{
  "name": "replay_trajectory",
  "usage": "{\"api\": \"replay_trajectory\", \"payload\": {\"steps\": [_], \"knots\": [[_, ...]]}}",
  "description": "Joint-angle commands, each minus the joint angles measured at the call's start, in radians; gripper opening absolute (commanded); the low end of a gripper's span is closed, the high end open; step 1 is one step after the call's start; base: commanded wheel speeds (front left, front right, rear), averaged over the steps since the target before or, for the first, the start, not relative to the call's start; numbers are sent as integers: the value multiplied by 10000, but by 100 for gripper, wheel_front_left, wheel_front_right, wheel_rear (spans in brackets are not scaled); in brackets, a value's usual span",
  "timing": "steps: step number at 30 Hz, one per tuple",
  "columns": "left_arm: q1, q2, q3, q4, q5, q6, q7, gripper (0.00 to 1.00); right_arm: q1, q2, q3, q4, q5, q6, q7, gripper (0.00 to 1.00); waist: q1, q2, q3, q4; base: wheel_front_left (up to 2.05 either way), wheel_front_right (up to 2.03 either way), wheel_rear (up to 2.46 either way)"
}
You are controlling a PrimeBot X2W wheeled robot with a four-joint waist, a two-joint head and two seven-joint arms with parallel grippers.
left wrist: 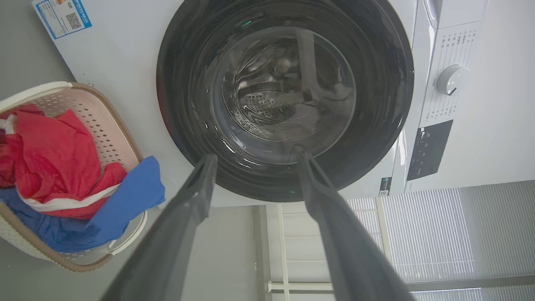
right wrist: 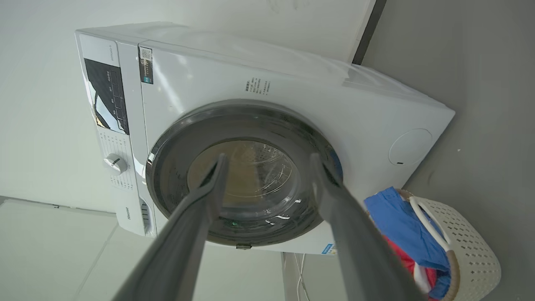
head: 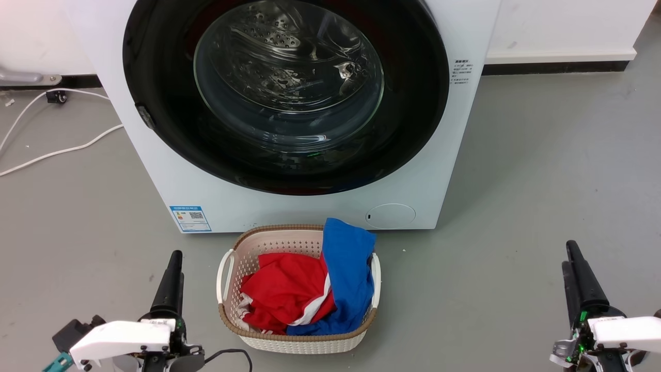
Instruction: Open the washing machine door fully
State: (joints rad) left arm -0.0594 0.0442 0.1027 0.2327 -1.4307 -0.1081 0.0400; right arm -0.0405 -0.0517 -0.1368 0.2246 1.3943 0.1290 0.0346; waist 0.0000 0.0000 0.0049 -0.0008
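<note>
- Left pincer [left wrist: 255,158]: 2 long dark matte fingers spread wide with nothing between them. In the head view it sits at 7 o'clock, low over the floor and well apart from the machine.
- Right pincer [right wrist: 269,159]: also spread and empty, at 5 o'clock in the head view and just as far back.
- Step in hand, as I judge it: the approach. Neither pincer touches anything, and the door [head: 289,155] lies shut, flush with the machine [head: 289,212] at 12 o'clock.
- Next move, as I judge it: carry 1 pincer to the small grey catch [head: 146,116] at 9 o'clock on the door's rim, hook a finger behind it and pull outward in a wide arc. The hinge is probably opposite, at 3 o'clock, though I cannot see it.
- Door: a broad, glossy black ring around a bulging clear glass bowl, through which the perforated steel drum glints. It looks smooth and slippery, so the catch is the only purchase.
- Machine: a white, smooth, boxy front, with a blue label [head: 190,218] at 7 o'clock and a round flap [head: 390,215] at 5 o'clock.
- Basket [head: 304,343]: cream perforated plastic with a brown woven-look rim. It stands on the floor at 6 o'clock, just beside the machine, and holds soft red cloth [head: 279,294] and blue cloth [head: 346,268].
- Floor [head: 542,181]: flat grey, with a white cable [head: 51,152] trailing at 9 o'clock.
</note>
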Motion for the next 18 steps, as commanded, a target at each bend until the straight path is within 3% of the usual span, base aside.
{"api": "replay_trajectory", "payload": {"steps": [1, 18], "knots": [[-102, 31, -29, -327, 463, 100, -114, 100, -71, -28, -59, -327, -478, 6, -117, 100, 0, 0, 3, 0, 0, 0, 0], [56, 43, -749, -1152, 4374, 993, -804, 100, 362, -20, 237, -1562, -4482, 10, -791, 100, 0, 0, 32, 16, 0, 0, 0]]}}
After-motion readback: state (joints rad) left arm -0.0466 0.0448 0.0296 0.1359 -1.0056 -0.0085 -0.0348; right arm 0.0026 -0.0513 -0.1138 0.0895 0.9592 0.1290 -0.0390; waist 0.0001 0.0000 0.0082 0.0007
